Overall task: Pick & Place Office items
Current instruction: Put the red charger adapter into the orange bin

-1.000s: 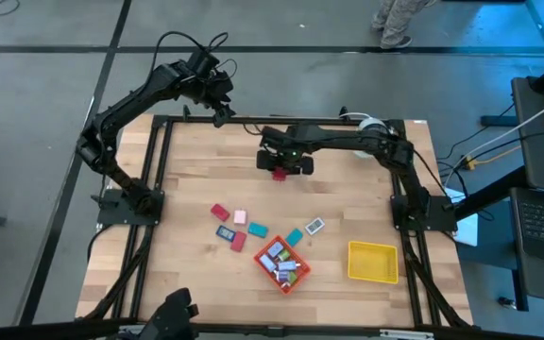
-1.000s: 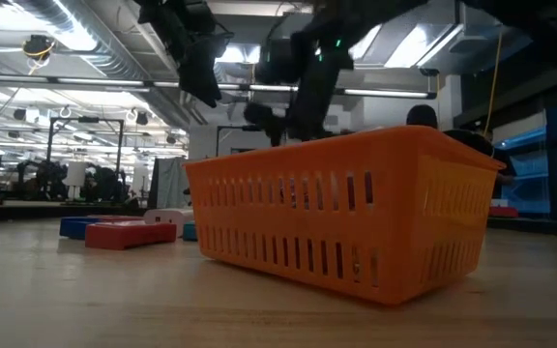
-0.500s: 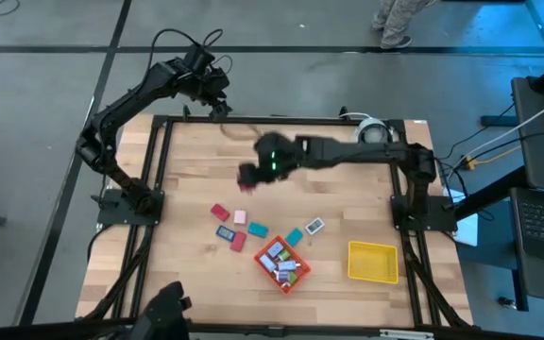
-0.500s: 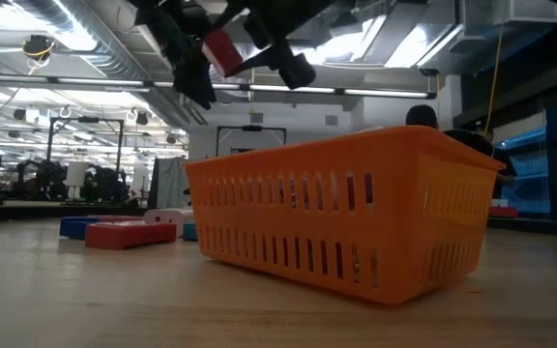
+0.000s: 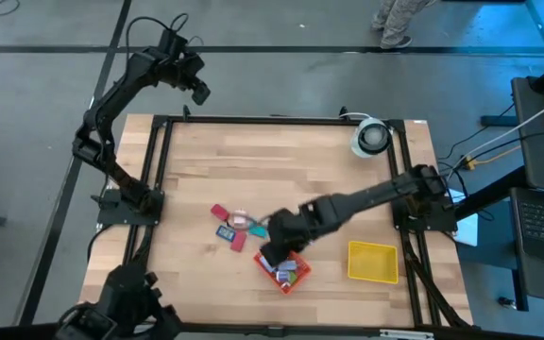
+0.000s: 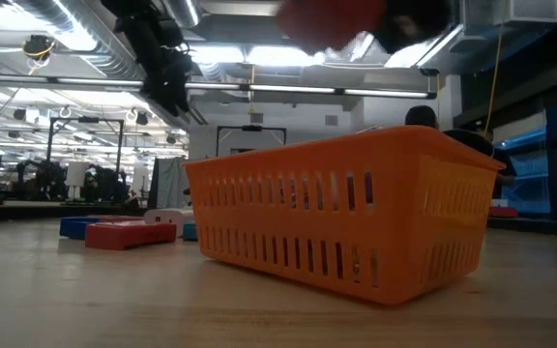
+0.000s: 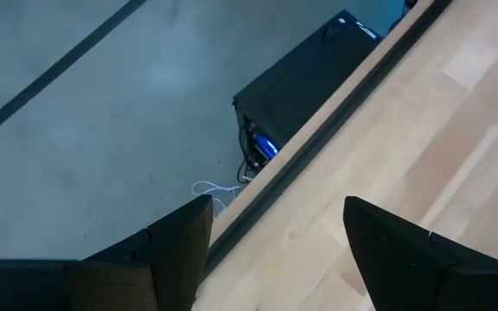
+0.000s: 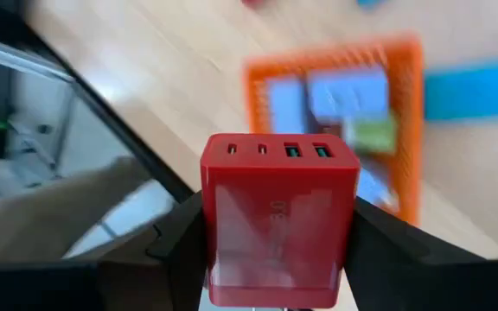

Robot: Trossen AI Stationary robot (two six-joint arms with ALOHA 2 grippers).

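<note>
- My right hand (image 8: 271, 259) is gripping a red blocky charger (image 8: 277, 220) with four small ports on its top face; its two dark fingers are pressing on both sides of the block.
- In the high view I am seeing this right hand (image 5: 277, 247) hanging over the near middle of the light wooden worktop (image 5: 281, 161), at the edge of the orange slotted plastic basket (image 5: 283, 266).
- The basket is holding several small items in blue, white and green.
- Just beside the basket, on its left, more small office items are lying on the worktop: a red piece (image 5: 219, 212), a pink piece (image 5: 240, 219), a blue piece (image 5: 224, 232) and a teal piece (image 5: 258, 229).
- The yellow square tray (image 5: 372, 262) is sitting to the right of the basket, apart from it.
- My left hand (image 5: 197, 91) is waiting high beyond the far left corner of the worktop; its fingers (image 7: 175, 246) are standing wide apart and holding nothing.
- A white round device with a dark centre is lying near the far right corner.
</note>
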